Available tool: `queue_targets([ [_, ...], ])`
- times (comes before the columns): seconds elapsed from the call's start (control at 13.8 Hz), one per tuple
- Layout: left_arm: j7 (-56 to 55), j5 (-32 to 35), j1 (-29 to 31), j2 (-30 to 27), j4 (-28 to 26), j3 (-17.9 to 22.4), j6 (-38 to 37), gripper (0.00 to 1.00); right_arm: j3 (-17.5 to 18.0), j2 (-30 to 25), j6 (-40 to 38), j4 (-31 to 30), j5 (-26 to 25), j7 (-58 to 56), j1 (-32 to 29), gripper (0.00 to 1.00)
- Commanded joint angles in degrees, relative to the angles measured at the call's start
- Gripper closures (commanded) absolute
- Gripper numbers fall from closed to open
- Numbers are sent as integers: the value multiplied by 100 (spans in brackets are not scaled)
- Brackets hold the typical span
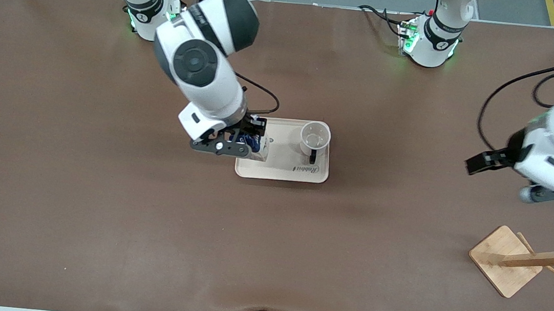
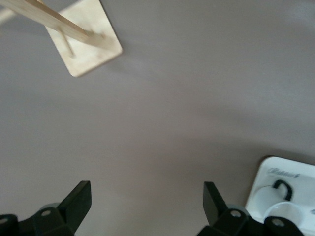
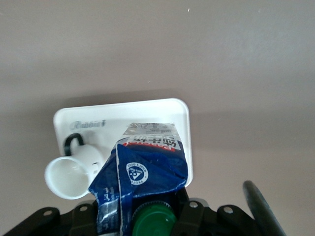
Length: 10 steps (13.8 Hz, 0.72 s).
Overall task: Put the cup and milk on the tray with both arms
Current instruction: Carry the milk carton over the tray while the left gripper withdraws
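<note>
Cup [image 1: 315, 138] sits on tray [image 1: 283, 172]; right gripper [image 1: 238, 141] clamps milk [image 3: 142, 172] over tray, unreleased; left gripper [image 2: 147, 206] open, moving.

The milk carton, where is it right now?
The milk is gripped in the right gripper over the tray, at the tray's end toward the right arm, beside the cup.

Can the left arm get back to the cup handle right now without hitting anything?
Probably yes. The left gripper hangs open over bare table, and the cup stands on the tray at the end toward it; the right gripper holds the milk over the tray's other end.
</note>
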Motion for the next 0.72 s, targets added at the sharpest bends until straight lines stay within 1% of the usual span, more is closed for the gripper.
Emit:
queue_targets([
  [0.0, 893, 70, 384, -294, -133, -35, -159, 0, -53, 31, -8, -67, -296, -126, 256, 100],
  [0.14, 1404, 70, 595, -443, -124, -35, -160, 0, -53, 57, -8, -173, -296, -170, 335, 100],
  [0.29, 1564, 70, 631, -584, -124, -26, -160, 0, -44, 145, 53, -208, -261, -319, 361, 100],
  [0.51, 1766, 70, 771, -646, -89, -35, -168, 0, -36, 154, 570, -646, -235, -373, 441, 100],
  [0.65, 1775, 70, 780, -786, -63, -26, -230, 0, -36, 154, 598, -770, -217, -390, 458, 100],
])
